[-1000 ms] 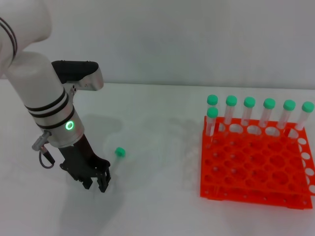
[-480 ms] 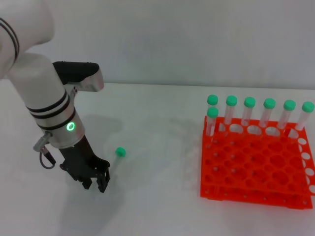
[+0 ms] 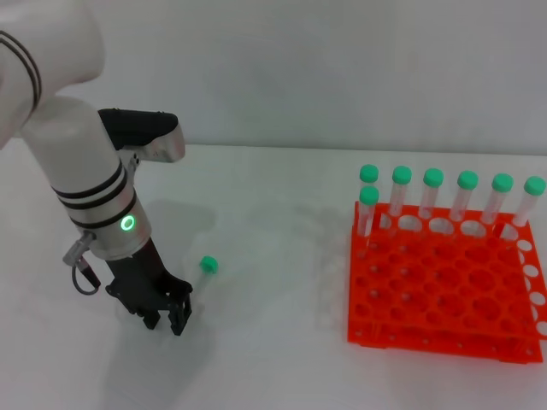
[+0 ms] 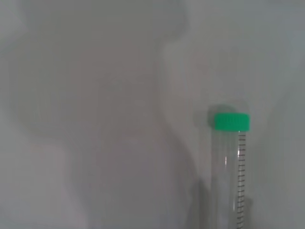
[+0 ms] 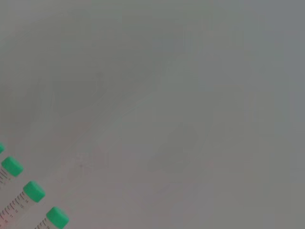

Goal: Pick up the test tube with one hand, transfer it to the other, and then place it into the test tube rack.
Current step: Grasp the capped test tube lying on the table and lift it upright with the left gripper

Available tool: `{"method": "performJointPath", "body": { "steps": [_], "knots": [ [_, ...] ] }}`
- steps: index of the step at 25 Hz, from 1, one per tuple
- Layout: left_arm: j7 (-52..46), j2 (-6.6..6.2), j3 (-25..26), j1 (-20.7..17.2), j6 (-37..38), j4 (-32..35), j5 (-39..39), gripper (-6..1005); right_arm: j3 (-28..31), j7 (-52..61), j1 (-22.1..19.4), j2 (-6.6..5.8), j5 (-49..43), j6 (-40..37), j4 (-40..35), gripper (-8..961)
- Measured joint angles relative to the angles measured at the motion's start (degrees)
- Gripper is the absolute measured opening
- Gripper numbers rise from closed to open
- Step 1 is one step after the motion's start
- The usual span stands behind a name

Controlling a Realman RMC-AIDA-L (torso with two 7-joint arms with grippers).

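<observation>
In the lower left of the head view the left tool (image 3: 169, 314) reaches down to the white bench (image 3: 273, 342), its black fingers drawn close together with only a narrow gap, and nothing can be seen held in them. Just to its right lies the test tube (image 3: 203, 272), flat on the bench, green cap pointing away from the tool; its clear body is hard to make out there, though the left wrist view shows it plainly (image 4: 231, 167) with its printed scale. The main risk, as I judge it, is that a round tube on a smooth bench rolls aside if one finger meets it first, or that fingers this close together come down on top of it and push it away.

At the right of the frame stands the test tube rack (image 3: 444, 286), holding seven capped tubes along its far edge; the other holes are empty. The right tool is not in view.
</observation>
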State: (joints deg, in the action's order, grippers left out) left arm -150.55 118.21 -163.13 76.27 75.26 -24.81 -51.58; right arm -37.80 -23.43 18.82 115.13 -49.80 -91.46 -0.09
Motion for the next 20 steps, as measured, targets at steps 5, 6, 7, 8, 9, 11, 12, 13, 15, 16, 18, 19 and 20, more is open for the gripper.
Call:
{"method": "performJointPath", "body": {
  "steps": [5, 6, 7, 8, 9, 11, 12, 13, 15, 16, 18, 19, 20],
  "knots": [
    [-0.9, 0.0, 0.0, 0.0, -1.0, 1.3, -1.3, 383, 0.0, -0.1, 0.1, 0.0, 0.0, 0.0, 0.0, 79],
    [-1.0, 0.0, 0.0, 0.0, -1.2, 1.3, -1.6, 383, 0.0, -0.1, 0.1, 0.0, 0.0, 0.0, 0.0, 79],
    [-1.2, 0.0, 0.0, 0.0, -1.3, 1.3, -1.8, 383, 0.0, -0.1, 0.1, 0.0, 0.0, 0.0, 0.0, 79],
    [-1.3, 0.0, 0.0, 0.1, -1.5, 1.3, -2.0, 383, 0.0, -0.1, 0.1, 0.0, 0.0, 0.0, 0.0, 80],
    [-1.4, 0.0, 0.0, 0.1, -1.6, 1.3, -2.0, 382, 0.0, -0.1, 0.2, 0.0, 0.0, 0.1, 0.0, 80],
    [-1.6, -0.01, 0.0, 0.1, -1.7, 1.3, -2.0, 382, 0.0, -0.2, 0.2, 0.0, 0.0, 0.1, 0.0, 81],
    [-1.6, -0.01, 0.0, 0.1, -1.7, 1.3, -2.0, 369, 0.0, -0.2, 0.2, 0.0, 0.0, 0.1, 0.0, 81],
    [-1.8, -0.08, 0.0, 0.2, -1.9, 1.3, -2.0, 356, 0.0, -0.2, 0.2, 0.0, 0.0, 0.1, 0.0, 81],
    [-2.1, -0.11, 0.0, 0.3, -1.9, 1.3, -2.0, 330, 0.0, -0.2, 0.2, 0.0, 0.0, 0.1, 0.0, 82],
    [-2.3, -0.17, 0.0, 0.3, -2.0, 1.3, -2.0, 317, 0.0, -0.2, 0.2, 0.0, 0.0, 0.2, 0.0, 83],
    [-2.4, -0.26, 0.0, 0.4, -2.1, 1.3, -2.1, 292, 0.0, -0.2, 0.3, 0.0, 0.0, 0.2, 0.0, 83],
    [-2.4, -0.33, 0.0, 0.4, -2.1, 1.3, -2.1, 279, 0.0, -0.2, 0.3, 0.0, 0.0, 0.2, 0.0, 84],
    [-2.4, -0.37, 0.0, 0.4, -2.1, 1.3, -2.1, 266, 0.0, -0.2, 0.4, 0.0, 0.0, 0.3, 0.0, 84]
  ]
}}
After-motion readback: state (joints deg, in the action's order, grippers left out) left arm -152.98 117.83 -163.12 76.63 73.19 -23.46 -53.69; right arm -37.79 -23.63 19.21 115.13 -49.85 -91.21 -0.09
